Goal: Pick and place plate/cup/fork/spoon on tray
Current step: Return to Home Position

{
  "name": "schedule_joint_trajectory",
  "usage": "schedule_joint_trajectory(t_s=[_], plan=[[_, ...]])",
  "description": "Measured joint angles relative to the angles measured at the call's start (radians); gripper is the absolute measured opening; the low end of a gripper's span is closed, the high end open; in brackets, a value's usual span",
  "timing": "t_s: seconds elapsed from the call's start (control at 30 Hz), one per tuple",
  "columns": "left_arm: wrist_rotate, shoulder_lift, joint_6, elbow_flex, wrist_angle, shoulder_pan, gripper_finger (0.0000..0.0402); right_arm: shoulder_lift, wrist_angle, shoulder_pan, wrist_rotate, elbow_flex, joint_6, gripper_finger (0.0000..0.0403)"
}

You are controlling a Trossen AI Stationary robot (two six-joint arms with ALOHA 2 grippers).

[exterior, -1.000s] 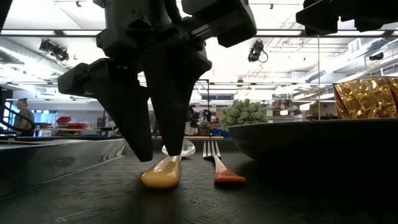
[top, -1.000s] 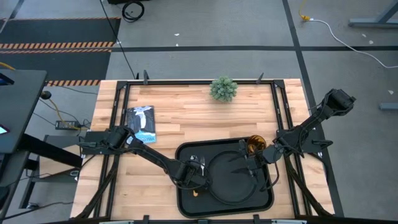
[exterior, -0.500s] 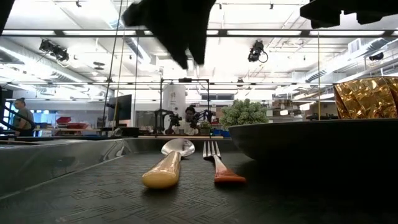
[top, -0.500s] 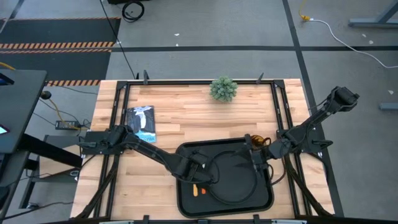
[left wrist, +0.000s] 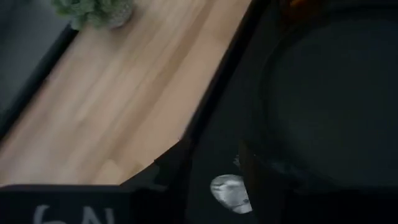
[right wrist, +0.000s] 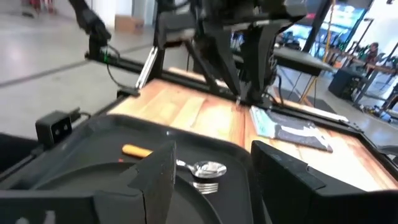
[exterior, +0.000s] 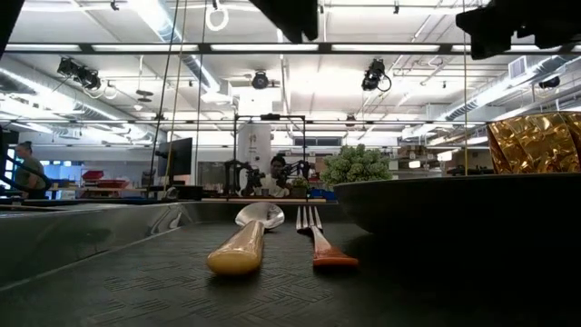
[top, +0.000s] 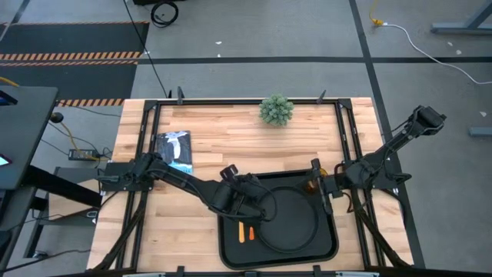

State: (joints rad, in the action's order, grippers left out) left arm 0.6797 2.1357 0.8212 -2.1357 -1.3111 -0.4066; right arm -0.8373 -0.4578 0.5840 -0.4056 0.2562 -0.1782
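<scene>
The black tray lies at the table's near middle. The round black plate rests flat in it. The spoon, with an orange handle, and the fork, with a reddish handle end, lie side by side on the tray floor left of the plate. The amber cup stands at the tray's far right corner, partly hidden by my right gripper, which is open and empty. My left gripper hovers open above the tray's far left part, the spoon's bowl below it.
A small green plant stands at the table's far edge. A blue-and-white packet lies at the far left. Black frame rails run along the table's sides. Bare wood lies between the tray and the plant.
My left gripper has risen from the spoon's handle, to the top edge of the low view, and gone toward the far edge. The spoon and fork stay lying on the tray. My right gripper has drawn back from over the plate toward the table's right edge.
</scene>
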Motion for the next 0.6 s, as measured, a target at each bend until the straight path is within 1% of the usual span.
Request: schedule_joint_trajectory(t_s=[0.1,0.27,0.37,0.47,0.53,0.6], plan=[[0.015,0.000,-0.022,0.000,-0.076,0.014,0.0141,0.047,-0.034,-0.008,0.005,-0.030,0.000,0.0215],[0.035,-0.025,-0.026,0.000,-0.166,0.044,0.0137,0.143,0.007,-0.025,0.009,-0.040,-0.001,0.0215],[0.073,-0.048,-0.058,0.008,-0.145,0.051,0.0127,0.196,0.023,-0.031,0.040,-0.040,-0.001,0.0215],[0.114,-0.062,-0.100,0.044,-0.085,0.044,0.0113,0.243,0.052,-0.032,0.057,-0.040,0.000,0.0215],[0.130,-0.064,-0.108,0.078,-0.067,0.030,0.0103,0.270,0.074,-0.032,0.059,-0.040,0.000,0.0215],[0.135,-0.069,-0.102,0.130,-0.014,0.019,0.0093,0.289,0.064,-0.030,0.064,-0.049,0.003,0.0215]])
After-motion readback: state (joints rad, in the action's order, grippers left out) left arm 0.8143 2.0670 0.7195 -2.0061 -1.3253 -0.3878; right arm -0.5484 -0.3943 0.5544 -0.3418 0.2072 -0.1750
